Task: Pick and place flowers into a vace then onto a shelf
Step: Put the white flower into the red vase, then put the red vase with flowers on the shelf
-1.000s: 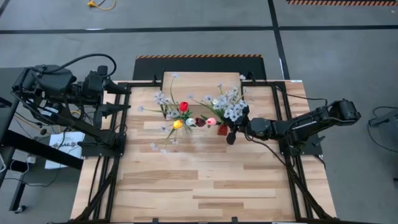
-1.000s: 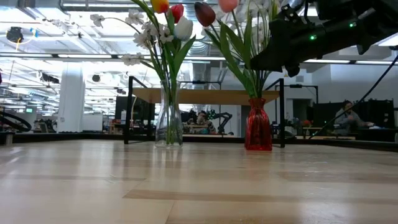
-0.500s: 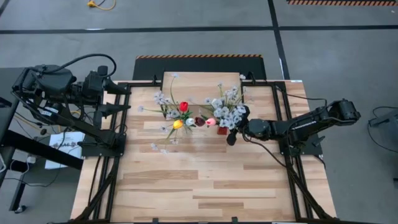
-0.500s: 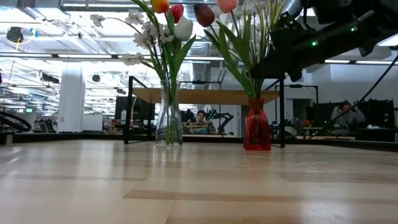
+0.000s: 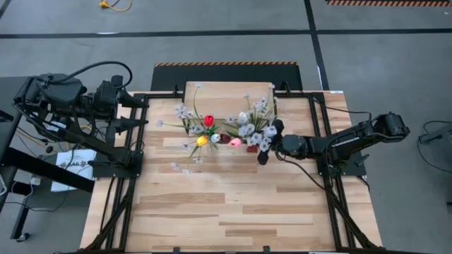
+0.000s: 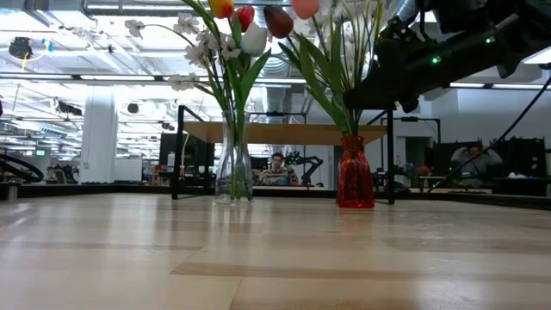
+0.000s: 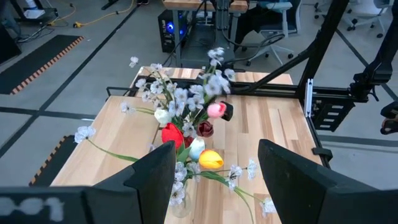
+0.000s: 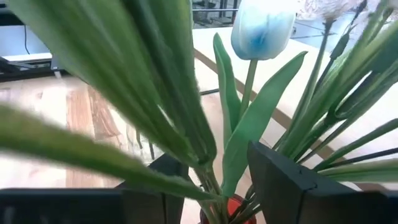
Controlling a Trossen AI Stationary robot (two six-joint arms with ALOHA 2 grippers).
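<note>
A: From above, the right gripper [image 5: 263, 152] sits at three o'clock of the red vase [image 5: 252, 147], just beside its bouquet. The clear vase [image 5: 195, 150] of flowers [image 5: 205, 130] stands near it at nine o'clock. The shelf [image 5: 227, 92] lies at twelve, bare. The left gripper [image 5: 139, 113] waits at the table's ten o'clock edge.

B: The table-level camera?

A: Both vases upright in front of the shelf, the right arm hanging above the red one.

B: Left wrist?

A: Its fingers [image 7: 149, 180] stand apart, holding nothing.

B: Right wrist?

A: Fingers [image 8: 273, 171] parted around stems and leaves [image 8: 249, 134], not clamped.

B: The risk?

A: Pulling away could snag a leaf and tip the top-heavy red vase.
</note>
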